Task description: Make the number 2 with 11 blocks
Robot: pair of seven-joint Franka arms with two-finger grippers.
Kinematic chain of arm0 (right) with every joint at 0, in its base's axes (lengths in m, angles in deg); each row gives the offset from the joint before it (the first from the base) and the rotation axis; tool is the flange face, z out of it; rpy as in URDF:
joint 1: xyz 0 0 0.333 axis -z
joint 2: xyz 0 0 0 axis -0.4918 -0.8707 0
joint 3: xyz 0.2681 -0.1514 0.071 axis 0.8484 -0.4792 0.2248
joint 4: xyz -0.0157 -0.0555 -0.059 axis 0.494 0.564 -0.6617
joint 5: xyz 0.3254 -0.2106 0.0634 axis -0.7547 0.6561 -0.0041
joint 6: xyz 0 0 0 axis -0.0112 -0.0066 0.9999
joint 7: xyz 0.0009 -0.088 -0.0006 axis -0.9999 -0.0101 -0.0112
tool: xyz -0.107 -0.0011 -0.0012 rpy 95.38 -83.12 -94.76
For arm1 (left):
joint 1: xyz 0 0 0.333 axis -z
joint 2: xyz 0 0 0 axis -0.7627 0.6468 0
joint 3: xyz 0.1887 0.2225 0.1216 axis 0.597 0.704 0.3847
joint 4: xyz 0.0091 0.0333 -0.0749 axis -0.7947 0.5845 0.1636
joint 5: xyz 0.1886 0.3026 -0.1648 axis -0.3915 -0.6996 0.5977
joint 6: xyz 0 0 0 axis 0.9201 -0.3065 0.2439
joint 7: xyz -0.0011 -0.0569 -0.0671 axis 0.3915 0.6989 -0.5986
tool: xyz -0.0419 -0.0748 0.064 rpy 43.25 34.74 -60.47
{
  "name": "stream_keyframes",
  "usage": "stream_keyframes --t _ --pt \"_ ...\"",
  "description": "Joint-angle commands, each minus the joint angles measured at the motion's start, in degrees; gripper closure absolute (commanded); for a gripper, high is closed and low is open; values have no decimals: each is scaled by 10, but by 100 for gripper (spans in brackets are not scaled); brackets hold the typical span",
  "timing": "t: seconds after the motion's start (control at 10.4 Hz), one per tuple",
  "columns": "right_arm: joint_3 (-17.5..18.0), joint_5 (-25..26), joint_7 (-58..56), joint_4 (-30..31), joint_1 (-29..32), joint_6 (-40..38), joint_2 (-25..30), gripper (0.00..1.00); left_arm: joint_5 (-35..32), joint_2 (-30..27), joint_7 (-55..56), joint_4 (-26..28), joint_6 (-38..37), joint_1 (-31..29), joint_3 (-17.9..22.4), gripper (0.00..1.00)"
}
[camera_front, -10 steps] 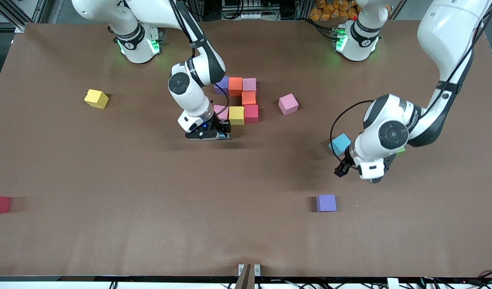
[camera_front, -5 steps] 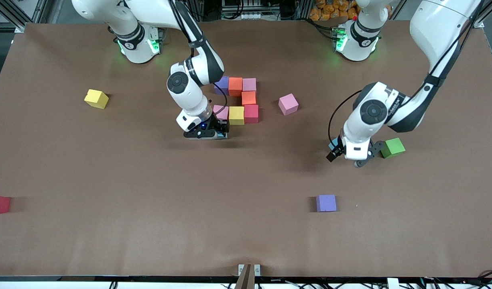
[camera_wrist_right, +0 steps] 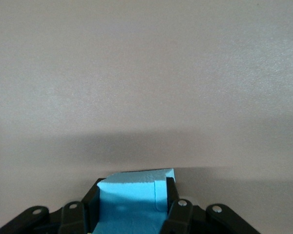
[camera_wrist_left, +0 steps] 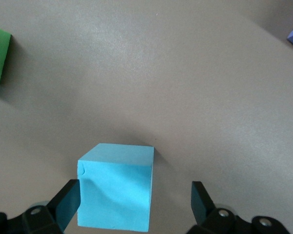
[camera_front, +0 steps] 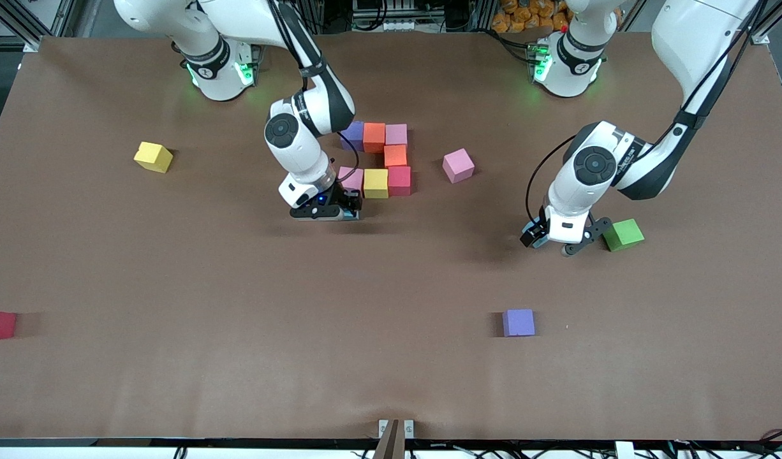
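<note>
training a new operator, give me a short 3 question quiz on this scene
1. True or false: the right gripper is shut on a light blue block.
2. What lies between the open left gripper's fingers? A) green cube B) a second light blue block C) nothing
3. How many blocks sit together in the cluster beside the right gripper?

Key: 1 true; 2 B; 3 seven
</note>
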Motion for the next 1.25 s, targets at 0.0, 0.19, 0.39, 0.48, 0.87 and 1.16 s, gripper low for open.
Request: stream_keyframes --t 0.0,0.19,0.39,0.48,0.87,1.16 --pt "15 -7 4 16 2 25 11 100 -10 -17 -16 24 8 -14 -5 0" --pt "15 -7 4 16 2 25 11 100 -10 -16 -30 31 8 -21 -5 0" --pt "16 -7 4 16 2 26 10 100 -10 -14 -31 31 7 -21 -5 0" --pt "16 -7 4 16 2 27 10 100 -10 -12 -31 31 8 -21 -5 0" --pt "25 -7 4 16 3 35 7 100 -10 10 -47 27 9 -25 -5 0" --pt "25 -7 3 16 3 36 4 100 -10 18 -56 25 10 -26 -3 0"
